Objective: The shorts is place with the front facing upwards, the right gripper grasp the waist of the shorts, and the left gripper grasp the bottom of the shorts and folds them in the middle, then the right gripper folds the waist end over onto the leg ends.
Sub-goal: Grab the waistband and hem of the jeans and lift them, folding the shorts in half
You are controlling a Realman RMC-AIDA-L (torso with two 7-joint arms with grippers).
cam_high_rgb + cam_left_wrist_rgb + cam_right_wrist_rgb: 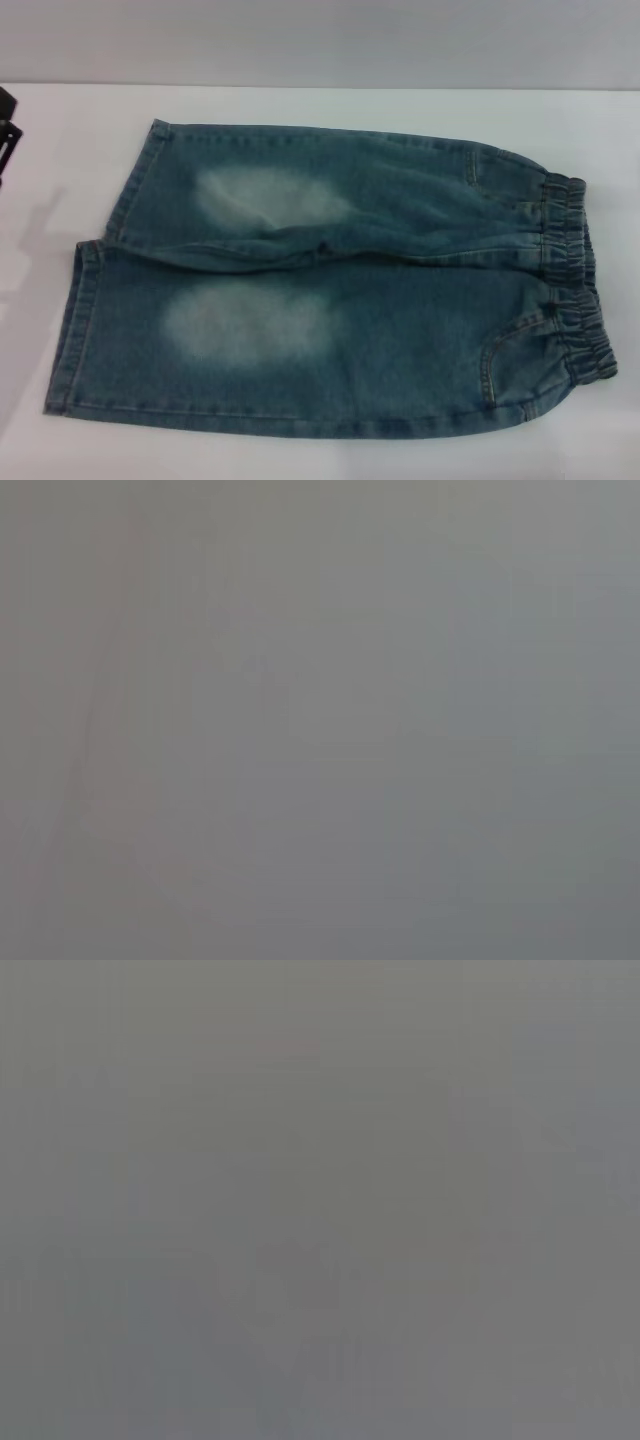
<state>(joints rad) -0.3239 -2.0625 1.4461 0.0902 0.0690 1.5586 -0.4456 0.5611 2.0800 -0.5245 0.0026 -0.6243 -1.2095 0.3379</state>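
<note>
Flat on the white table [330,455], the shorts [330,300] show faded blue denim, waist of the shorts [575,280] rightward, leg ends [95,290] leftward. Only a black sliver of the left gripper [7,130] shows at the table's left edge, so its grip cannot be told; the right gripper is out of sight.

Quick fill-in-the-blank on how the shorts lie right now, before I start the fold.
1. The shorts lie spread flat on the ____ table.
2. In the head view the waist of the shorts is on the robot's ____ side.
3. The leg ends point to the robot's ____.
4. The number of pale faded patches showing on the legs is ____.

Missing words: white; right; left; two
</note>
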